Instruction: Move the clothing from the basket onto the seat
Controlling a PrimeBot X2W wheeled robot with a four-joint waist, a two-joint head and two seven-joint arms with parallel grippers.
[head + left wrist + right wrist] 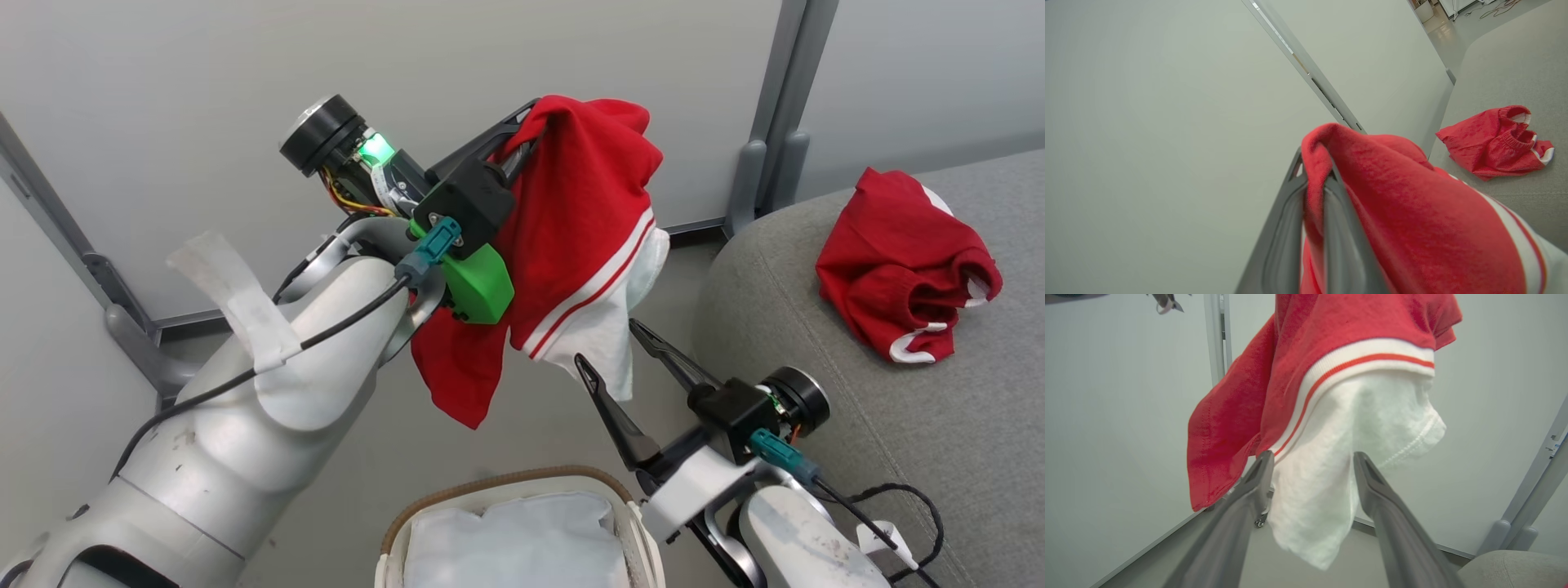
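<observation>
My left gripper [532, 110] is raised high and shut on a piece of red clothing [580, 212] with white striped trim, which drapes over its fingers [1339, 220]. White fabric [1363, 437] hangs below the striped hem. My right gripper [608, 343] is open just under that hanging cloth. In the right wrist view the white part falls between the two fingers [1392, 522] without being pinched. A second red garment [898, 261] lies crumpled on the grey seat [816, 425] at the right. The basket [506, 480] stands below, at the bottom edge.
A thin white liner sheet [514, 539] lies inside the basket. Pale wall panels with grey metal posts [775, 139] close off the back. A black cable [906, 498] trails over the seat's front by my right wrist. Grey floor lies between basket and wall.
</observation>
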